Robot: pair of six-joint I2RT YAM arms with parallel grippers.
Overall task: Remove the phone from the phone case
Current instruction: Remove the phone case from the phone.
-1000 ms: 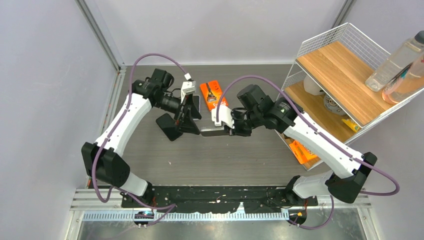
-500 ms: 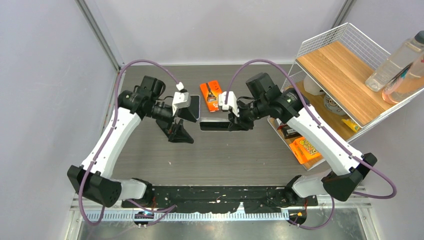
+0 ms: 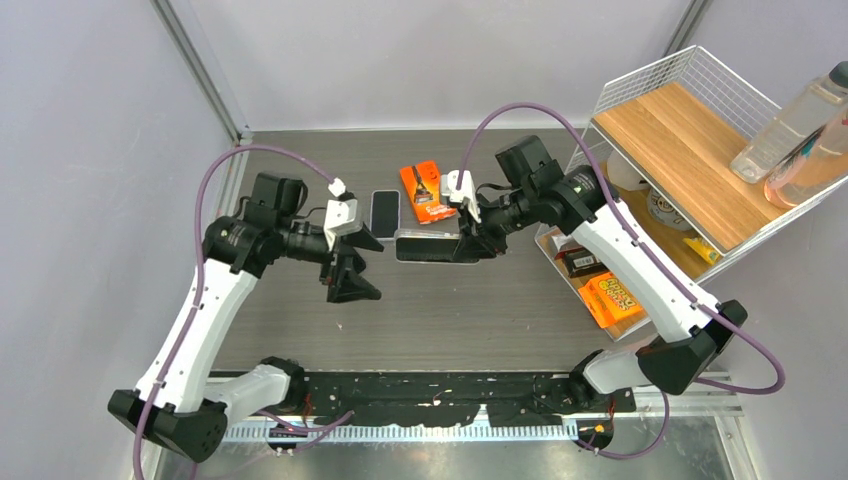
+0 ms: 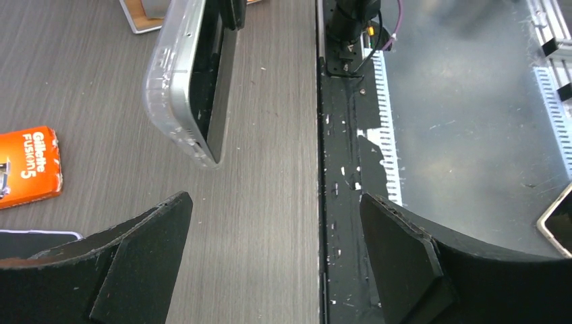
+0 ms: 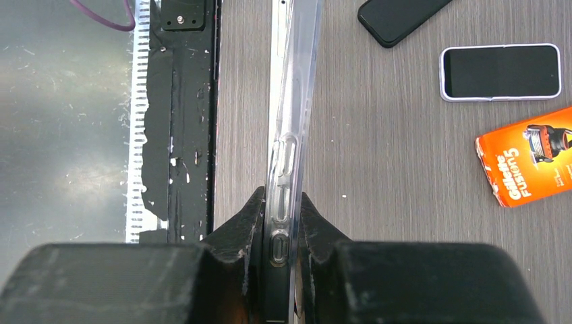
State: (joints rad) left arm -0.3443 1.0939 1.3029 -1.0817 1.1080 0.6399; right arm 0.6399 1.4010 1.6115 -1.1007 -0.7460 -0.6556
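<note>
The right gripper [image 3: 462,246] is gripping the clear phone case [image 3: 425,246] by its right end over the table [image 3: 450,310]. The left gripper [image 3: 368,268] is hanging just left of the case, fingers spread wide. A phone [image 3: 385,212] is lying flat beside an orange box [image 3: 424,190].

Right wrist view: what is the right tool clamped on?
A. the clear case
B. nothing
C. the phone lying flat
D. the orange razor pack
A: the right tool pinches the edge of the clear case, while the phone and the razor pack lie apart from it.
</note>
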